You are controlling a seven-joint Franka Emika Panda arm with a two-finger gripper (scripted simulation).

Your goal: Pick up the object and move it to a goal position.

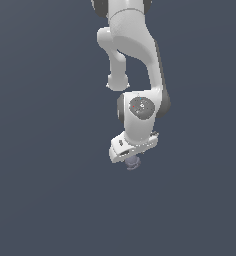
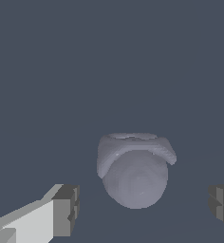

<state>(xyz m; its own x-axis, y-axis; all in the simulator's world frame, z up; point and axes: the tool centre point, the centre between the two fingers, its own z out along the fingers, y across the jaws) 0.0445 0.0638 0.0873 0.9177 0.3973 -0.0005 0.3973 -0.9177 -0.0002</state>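
In the wrist view the gripper [image 2: 144, 204] is spread wide: one grey finger pad [image 2: 66, 209] stands on one side of the frame and the other pad [image 2: 221, 205] at the opposite edge, with clear space between each pad and the object [image 2: 135, 173]. The object sits in the gap between the two fingers, closer to the first pad than to the second, touching neither. It is a rounded greyish-purple lump, with a smooth bulging dome and a flatter, rimmed collar behind it. Whether it rests on the ground or hangs above it cannot be told from this view.

The exterior view shows far less of this. There the gripper [image 1: 132, 159] hangs at the end of the white arm [image 1: 135, 55], its fingers hidden behind the white hand body, so the spread cannot be read from it. Only a small purple part of the object [image 1: 133, 162] peeps out just under the hand, touching it in the picture.

What the exterior view adds is the arm itself: it comes down from the top edge, bends, and ends in a wrist joint with a dark round cap [image 1: 141, 107] facing the camera. All around is plain dark blue-grey ground [image 1: 40, 200], with no edges or corners visible in either view.
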